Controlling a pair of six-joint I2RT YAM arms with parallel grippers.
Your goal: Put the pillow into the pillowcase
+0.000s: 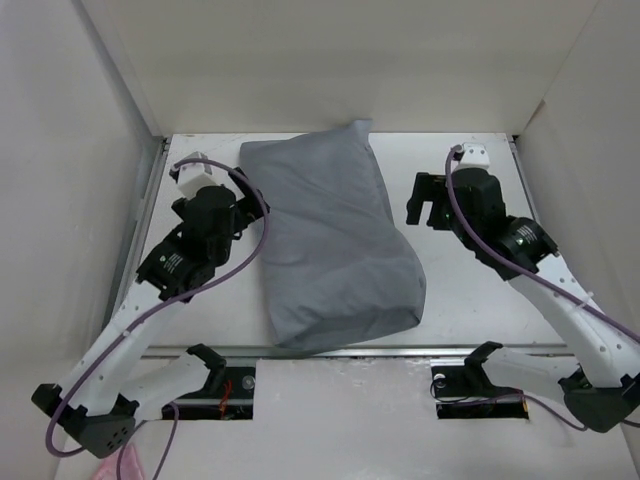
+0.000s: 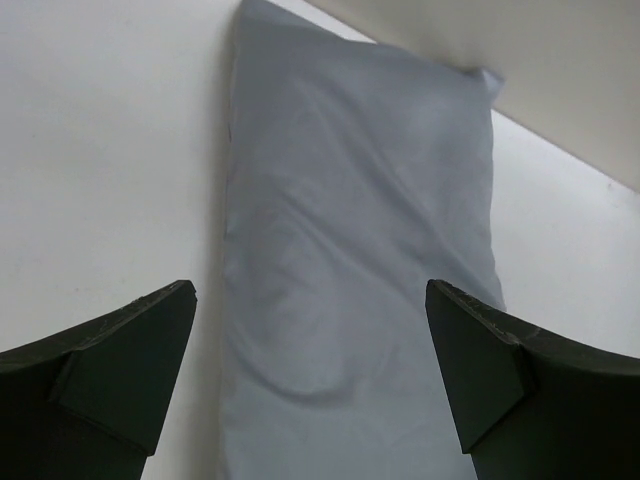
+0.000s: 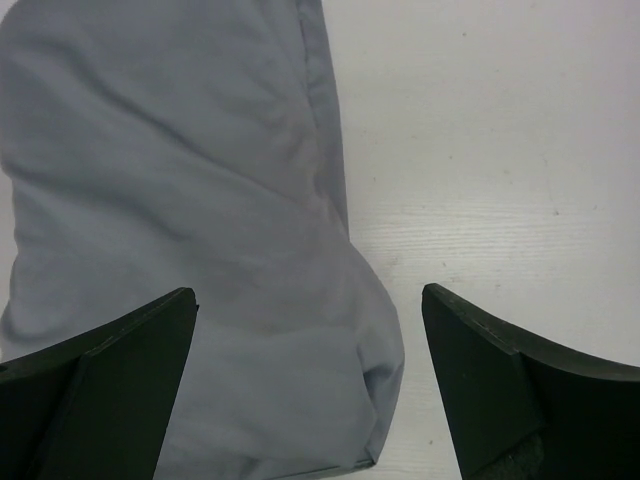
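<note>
The grey pillowcase (image 1: 330,240) lies plump and full along the middle of the white table, one end near the back wall and the other at the near edge. No cream-yellow pillow shows in any view; it is hidden. My left gripper (image 1: 243,203) is open and empty just left of the case. In the left wrist view the gripper (image 2: 310,380) hovers over the case (image 2: 350,220). My right gripper (image 1: 424,205) is open and empty a little right of the case. In the right wrist view the gripper (image 3: 310,380) is above the case's corner (image 3: 180,180).
White walls (image 1: 90,150) close in the table on the left, back and right. The near table edge (image 1: 330,352) has a metal rail, and the arm bases sit in cut-outs below it. Bare table (image 1: 450,280) lies right of the case.
</note>
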